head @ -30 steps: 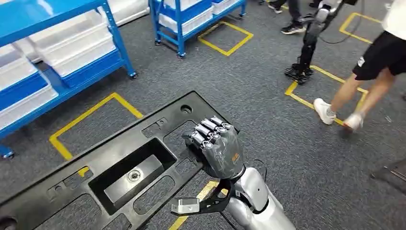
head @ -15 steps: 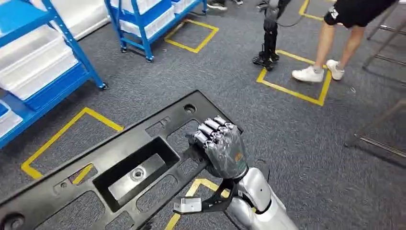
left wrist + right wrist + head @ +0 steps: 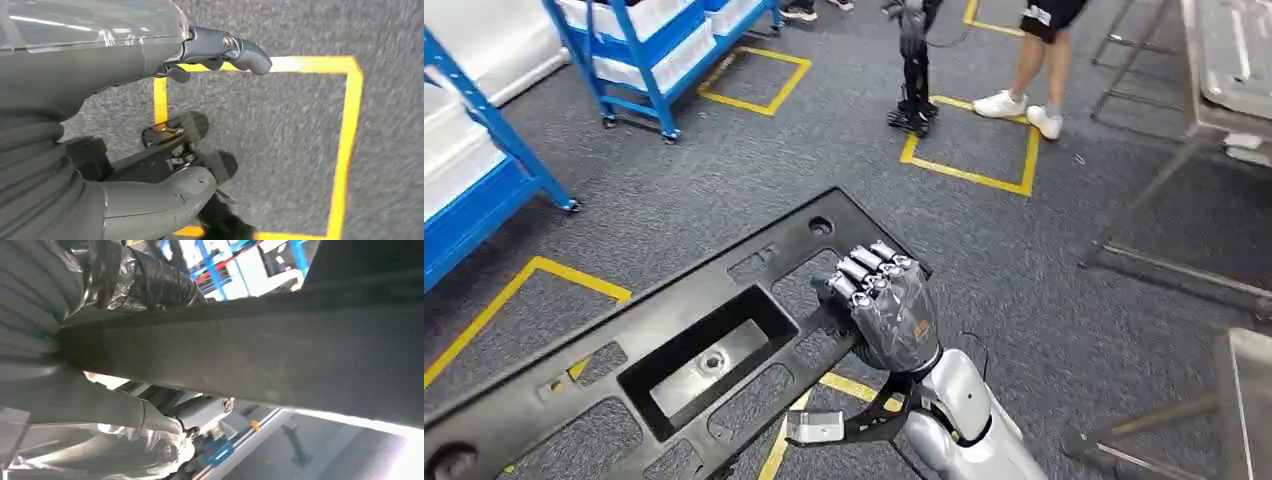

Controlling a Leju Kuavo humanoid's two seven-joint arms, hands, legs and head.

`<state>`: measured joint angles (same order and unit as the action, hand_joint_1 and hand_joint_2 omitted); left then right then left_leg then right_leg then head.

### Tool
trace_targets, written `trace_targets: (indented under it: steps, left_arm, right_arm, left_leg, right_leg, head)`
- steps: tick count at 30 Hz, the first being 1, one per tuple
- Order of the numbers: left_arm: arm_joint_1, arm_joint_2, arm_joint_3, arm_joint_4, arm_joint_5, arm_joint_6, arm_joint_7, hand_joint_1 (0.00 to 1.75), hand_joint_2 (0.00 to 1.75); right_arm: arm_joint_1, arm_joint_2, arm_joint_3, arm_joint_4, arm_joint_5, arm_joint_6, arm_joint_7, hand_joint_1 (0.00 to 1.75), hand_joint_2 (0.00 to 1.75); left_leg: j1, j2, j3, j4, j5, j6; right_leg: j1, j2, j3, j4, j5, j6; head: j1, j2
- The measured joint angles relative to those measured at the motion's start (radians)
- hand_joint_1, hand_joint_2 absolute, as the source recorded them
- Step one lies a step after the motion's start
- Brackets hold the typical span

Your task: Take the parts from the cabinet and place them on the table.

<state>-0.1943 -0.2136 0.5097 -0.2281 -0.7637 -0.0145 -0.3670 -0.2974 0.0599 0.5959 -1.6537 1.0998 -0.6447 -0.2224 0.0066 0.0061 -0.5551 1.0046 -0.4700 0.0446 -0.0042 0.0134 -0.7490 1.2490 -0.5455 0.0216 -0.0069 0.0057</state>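
The right hand [image 3: 886, 312] grips the long black part [image 3: 674, 350] at its edge, fingers curled over the rim, carrying it above the grey carpet [image 3: 1024, 270]. From the hand, the part runs toward 8 o'clock in the head view. The left hand [image 3: 125, 120] hangs over the floor holding nothing, its thumb and fingers apart. A blue shelf rack [image 3: 649, 50] stands at 11 o'clock, a metal table [image 3: 1224, 70] at 2 o'clock, and a person's legs [image 3: 1039, 70] at 1 o'clock beside yellow floor tape [image 3: 969, 172].
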Motion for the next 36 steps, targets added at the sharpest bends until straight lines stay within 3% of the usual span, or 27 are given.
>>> trace_targets:
  steps: [1,2,3,5,6,7,11,12,13,14,16,17,18,19,20,21,22,26,27,28,29,31,32,33,34,35,36]
  left_arm:
    - [0.003,0.000,0.000,0.000,0.000,0.000,0.000,0.00,1.75]
    - [0.003,0.000,0.001,0.000,0.001,0.001,0.000,0.00,1.75]
    - [0.003,0.000,0.001,0.000,0.001,0.000,0.000,0.00,1.75]
    - [0.000,0.000,0.001,0.000,0.001,-0.005,0.002,0.00,1.75]
    - [-0.001,-0.001,0.001,0.000,0.001,-0.007,0.002,0.00,1.75]
    - [-0.002,-0.001,0.002,0.000,0.001,-0.008,0.002,0.00,1.75]
    - [-0.003,-0.002,0.002,0.000,0.003,-0.015,0.005,0.00,1.75]
    - [-0.003,-0.002,0.002,0.000,0.004,-0.017,0.005,0.00,1.75]
    - [-0.003,-0.002,0.002,0.000,0.006,-0.019,0.006,0.00,1.75]
    - [-0.002,-0.002,0.002,0.000,0.006,-0.021,0.006,0.00,1.75]
    - [0.005,-0.001,0.002,0.000,0.006,-0.024,0.008,0.00,1.75]
    - [0.008,-0.001,0.002,0.000,0.006,-0.024,0.010,0.00,1.75]
    - [0.009,-0.001,0.002,0.000,0.006,-0.024,0.010,0.00,1.75]
    - [0.009,-0.001,0.002,0.000,0.006,-0.024,0.010,0.00,1.75]
    - [0.008,-0.001,0.002,0.000,0.006,-0.024,0.010,0.00,1.75]
    - [0.007,-0.001,0.002,0.000,0.006,-0.024,0.010,0.00,1.75]
    - [0.007,0.000,0.002,0.000,0.006,-0.023,0.011,0.00,1.75]
    - [0.006,0.000,0.003,0.000,0.006,-0.021,0.014,0.00,1.75]
    - [0.004,-0.002,0.003,0.000,0.006,-0.020,0.014,0.00,1.75]
    - [0.002,-0.002,0.003,0.000,0.006,-0.021,0.014,0.00,1.75]
    - [0.001,-0.002,0.003,0.000,0.006,-0.021,0.013,0.00,1.75]
    - [0.006,0.000,0.003,0.000,0.006,-0.021,0.014,0.00,1.75]
    - [0.007,0.000,0.004,0.000,0.006,-0.021,0.015,0.00,1.75]
    - [0.007,0.000,0.004,0.000,0.006,-0.021,0.015,0.00,1.75]
    - [0.007,0.000,0.004,0.000,0.006,-0.022,0.015,0.00,1.75]
    - [0.006,0.000,0.004,0.000,0.006,-0.023,0.015,0.00,1.75]
    - [0.005,-0.001,0.004,0.000,0.006,-0.024,0.015,0.00,1.75]
  right_arm:
    - [0.002,0.000,0.000,0.000,0.000,0.000,0.000,1.75,1.75]
    - [0.002,-0.001,0.000,0.000,0.000,0.000,0.000,1.75,1.75]
    - [0.002,-0.001,0.000,0.000,0.000,0.000,0.000,1.75,1.75]
    - [0.002,-0.001,0.000,0.000,0.000,0.000,0.000,1.75,1.75]
    - [0.001,-0.001,0.000,0.000,0.000,0.000,0.000,1.75,1.75]
    - [0.000,-0.001,0.000,0.000,0.000,0.000,0.000,1.75,1.75]
    - [-0.003,-0.001,0.000,0.000,0.000,-0.001,0.000,1.75,1.75]
    - [-0.003,-0.001,0.000,0.000,0.000,-0.001,0.000,1.75,1.75]
    - [-0.006,-0.001,0.000,0.000,0.000,-0.001,0.000,1.75,1.75]
    - [-0.006,0.000,0.000,0.000,0.000,-0.001,0.000,1.75,1.75]
    - [-0.004,0.000,0.000,0.000,0.000,-0.001,0.001,1.75,1.75]
    - [-0.004,0.000,0.000,0.000,0.000,-0.001,0.002,1.75,1.75]
    - [-0.003,0.000,0.000,0.000,0.000,-0.001,0.002,1.75,1.75]
    - [-0.003,0.000,0.000,0.000,0.000,-0.001,0.002,1.75,1.75]
    - [-0.003,0.000,0.000,0.000,0.000,-0.001,0.002,1.75,1.75]
    - [-0.003,0.000,0.000,0.000,0.000,-0.002,0.002,1.75,1.75]
    - [-0.004,0.000,0.000,0.000,0.000,-0.002,0.003,1.75,1.75]
    - [0.001,-0.001,0.000,-0.001,0.000,-0.003,0.003,1.75,1.75]
    - [0.002,-0.001,0.000,-0.002,0.000,-0.003,0.003,1.75,1.75]
    - [0.002,-0.002,0.000,-0.004,0.000,-0.004,0.003,1.75,1.75]
    - [0.000,-0.002,0.000,-0.004,0.000,-0.004,0.003,1.75,1.75]
    - [0.001,-0.003,0.000,-0.005,0.000,-0.003,0.003,1.75,1.75]
    - [0.002,-0.003,0.000,-0.005,0.000,-0.003,0.003,1.75,1.75]
    - [0.003,-0.004,0.000,-0.005,0.000,-0.003,0.003,1.75,1.75]
    - [0.003,-0.005,0.000,-0.005,0.000,-0.003,0.003,1.75,1.75]
    - [0.003,-0.005,0.000,-0.005,0.000,-0.003,0.003,1.75,1.75]
    - [0.002,-0.005,0.000,-0.006,0.000,-0.003,0.003,1.75,1.75]
  left_leg:
    - [-0.001,0.016,-0.003,0.001,0.000,0.000]
    - [-0.002,0.030,-0.006,0.003,0.000,0.000]
    - [-0.002,0.043,-0.008,0.004,-0.001,0.000]
    - [-0.002,0.065,-0.006,0.008,-0.005,-0.004]
    - [-0.003,0.074,-0.005,0.011,-0.008,-0.007]
    - [-0.010,0.080,-0.006,0.011,-0.011,-0.011]
    - [-0.014,0.113,0.003,0.010,-0.014,-0.030]
    - [-0.009,0.088,-0.002,0.017,-0.027,-0.038]
    - [-0.004,0.041,-0.012,0.052,-0.053,-0.041]
    - [-0.003,0.017,-0.041,0.117,-0.092,-0.044]
    - [-0.001,0.003,-0.118,0.282,-0.160,-0.050]
    - [-0.001,0.003,-0.144,0.330,-0.163,-0.051]
    - [-0.001,0.003,-0.144,0.322,-0.143,-0.051]
    - [-0.001,0.001,-0.123,0.268,-0.100,-0.049]
    - [0.001,-0.006,-0.086,0.180,-0.047,-0.046]
    - [0.004,-0.031,-0.047,0.090,-0.001,-0.043]
    - [0.008,-0.083,-0.028,0.047,-0.007,-0.039]
    - [0.002,-0.057,-0.019,0.024,-0.004,-0.028]
    - [0.013,-0.043,-0.016,0.009,0.005,-0.016]
    - [0.010,-0.032,-0.013,0.004,0.008,-0.010]
    - [0.008,-0.021,-0.012,0.002,0.009,-0.005]
    - [0.006,0.007,-0.014,0.003,0.008,-0.003]
    - [0.006,0.022,-0.015,0.003,0.007,-0.002]
    - [0.006,0.035,-0.015,0.003,0.006,-0.003]
    - [0.006,0.048,-0.014,0.003,0.005,-0.003]
    - [0.006,0.060,-0.011,0.004,0.003,-0.006]
    - [0.006,0.069,-0.007,0.006,-0.001,-0.010]
  right_leg:
    - [-0.002,-0.007,-0.028,0.064,-0.024,0.002]
    - [-0.003,-0.009,-0.036,0.088,-0.026,0.003]
    - [-0.003,-0.011,-0.021,0.066,-0.007,0.003]
    - [-0.001,-0.027,0.083,-0.103,0.071,-0.001]
    - [0.001,-0.056,0.135,-0.189,0.095,-0.006]
    - [0.015,-0.090,0.144,-0.206,0.077,-0.017]
    - [0.010,-0.048,0.138,-0.218,0.089,-0.032]
    - [0.001,-0.039,0.143,-0.225,0.094,-0.038]
    - [0.000,-0.028,0.143,-0.226,0.096,-0.043]
    - [0.000,-0.021,0.143,-0.226,0.096,-0.048]
    - [0.001,0.005,0.142,-0.224,0.096,-0.050]
    - [0.002,0.021,0.142,-0.222,0.096,-0.050]
    - [0.001,0.034,0.142,-0.220,0.096,-0.050]
    - [0.001,0.050,0.142,-0.218,0.096,-0.049]
    - [0.000,0.065,0.142,-0.216,0.095,-0.048]
    - [0.000,0.078,0.142,-0.212,0.094,-0.046]
    - [0.000,0.086,0.138,-0.211,0.093,-0.042]
    - [-0.008,0.129,0.123,-0.214,0.106,-0.016]
    - [-0.002,0.109,0.120,-0.201,0.096,-0.013]
    - [0.004,0.043,0.111,-0.176,0.076,-0.009]
    - [0.003,0.012,0.086,-0.123,0.040,-0.008]
    - [-0.003,-0.003,0.015,0.027,-0.032,-0.002]
    - [-0.005,-0.005,-0.010,0.079,-0.047,0.000]
    - [-0.007,-0.007,-0.012,0.084,-0.037,0.003]
    - [-0.010,-0.011,0.008,0.043,-0.005,0.004]
    - [-0.010,-0.021,0.053,-0.037,0.040,0.003]
    - [-0.008,-0.045,0.107,-0.136,0.083,-0.001]
  head:
    - [0.001,0.000]
    - [0.000,0.000]
    - [0.000,0.000]
    - [0.000,0.000]
    - [0.000,0.000]
    - [0.000,0.000]
    - [0.000,0.000]
    - [0.000,0.000]
    - [0.000,0.000]
    - [-0.001,0.000]
    - [0.000,0.000]
    - [0.000,0.000]
    - [0.000,0.000]
    - [-0.001,0.000]
    - [0.000,0.000]
    - [0.000,0.000]
    - [0.000,0.000]
    - [0.000,0.000]
    - [0.000,0.000]
    - [0.001,0.000]
    - [0.002,0.000]
    - [0.002,0.000]
    - [0.002,0.000]
    - [0.002,0.000]
    - [0.002,0.000]
    - [0.002,0.000]
    - [0.002,0.000]
